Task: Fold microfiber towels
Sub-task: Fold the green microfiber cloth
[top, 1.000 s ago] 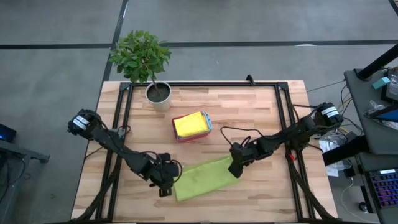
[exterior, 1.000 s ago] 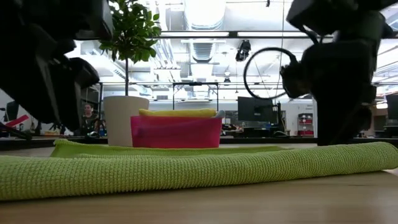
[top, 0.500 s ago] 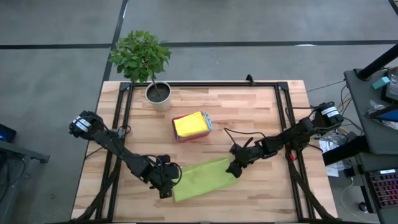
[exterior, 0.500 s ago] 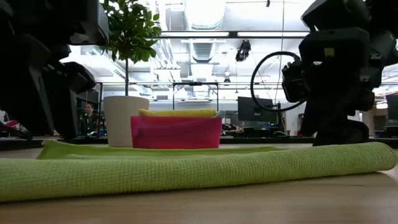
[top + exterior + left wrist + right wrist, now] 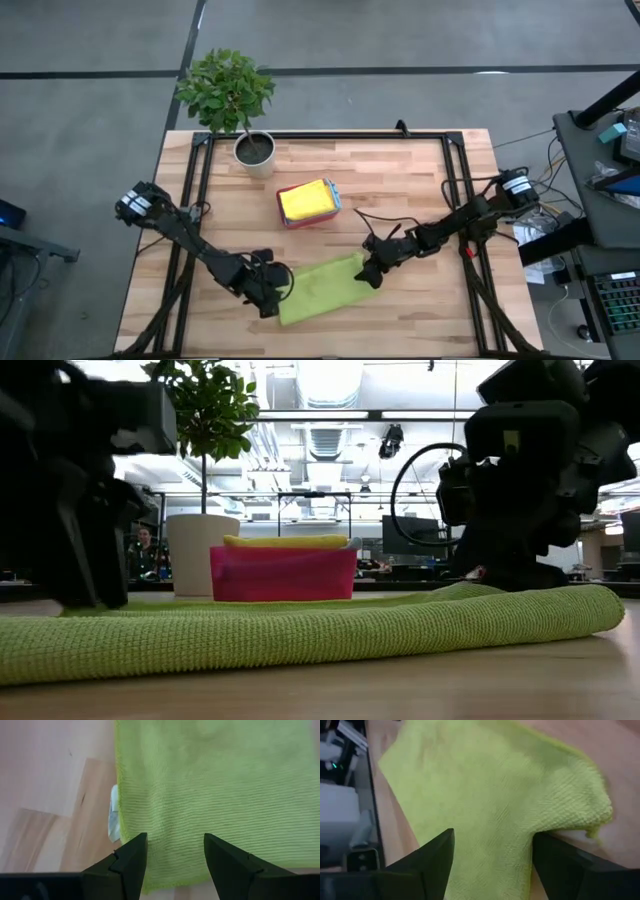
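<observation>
Both arms are basically all black, chunky jointed segments with rounded housings. The left arm [image 5: 190, 245] has a white-and-black round cap at its shoulder end, around 9 o'clock on the table, and the right arm [image 5: 455, 228] has the same kind of white-marked cap near 3 o'clock. Thin black cables loop loosely off the right arm's forearm, and there's a small red bit beside it. Fingers [image 5: 125, 865] are dark, matte, wedge-shaped with angled inner faces.

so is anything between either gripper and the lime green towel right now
Nothing visible. The left gripper and right gripper both stand open directly over the lime green towel, one at each end, with only cloth between their fingers.
</observation>
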You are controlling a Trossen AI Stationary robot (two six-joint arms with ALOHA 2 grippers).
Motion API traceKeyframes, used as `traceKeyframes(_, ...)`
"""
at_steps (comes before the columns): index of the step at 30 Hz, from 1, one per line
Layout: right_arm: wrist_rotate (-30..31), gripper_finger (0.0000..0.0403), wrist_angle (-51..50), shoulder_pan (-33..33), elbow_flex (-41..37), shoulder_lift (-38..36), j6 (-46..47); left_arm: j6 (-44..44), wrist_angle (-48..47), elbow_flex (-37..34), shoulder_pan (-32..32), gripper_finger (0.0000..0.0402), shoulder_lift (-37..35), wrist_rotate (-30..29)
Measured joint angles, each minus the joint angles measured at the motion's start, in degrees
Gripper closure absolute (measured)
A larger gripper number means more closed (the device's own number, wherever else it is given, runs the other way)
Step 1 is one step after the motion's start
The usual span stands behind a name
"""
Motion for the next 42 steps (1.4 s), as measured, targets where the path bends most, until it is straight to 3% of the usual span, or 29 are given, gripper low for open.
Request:
traceKeyframes(6, 0.89, 0.0212, -0.34, 0.05, 0.4, -0.71, -1.22, 0.03, 0.1, -0.04, 0.02, 0.0222, 2.23, -0.04)
traceKeyframes(16, 2.31, 0.0384, -2.64, -0.3, 0.21, -4.87, -3.55, 1.18, -0.09, -0.11, 0.11, 0.0222, 1.98, -1.01)
traceKeyframes(23, 2.57, 0.0393, -16.95, -2.83, 0.36, -13.6, -4.56, 4.21, -1.06, -0.11, 0.09, 0.0222, -1.07, -0.79)
traceKeyframes(28, 4.67, 0.0393, -37.44, -5.52, 4.48, -22.01, -7.65, 4.95, 0.22, -0.43, 0.11, 0.0222, -1.51, -1.46)
traceKeyframes(31, 8.36, 0.0394, -49.83, -6.5, 8.8, -25.19, -9.03, 7.44, 6.66, -1.76, 0.33, 0.0222, -0.63, -3.4)
traceKeyframes(37, 11.71, 0.0394, -65.43, -6.78, 18.69, -25.37, -10.37, 11.29, 18.98, -4.04, 1.27, 0.0222, 2.27, -5.31)
traceKeyframes(42, 11.42, 0.0394, -66.4, -6.66, 23.47, -20.87, -9.29, 18.07, 30.91, -3.95, 2.46, 0.0222, 7.4, -5.93)
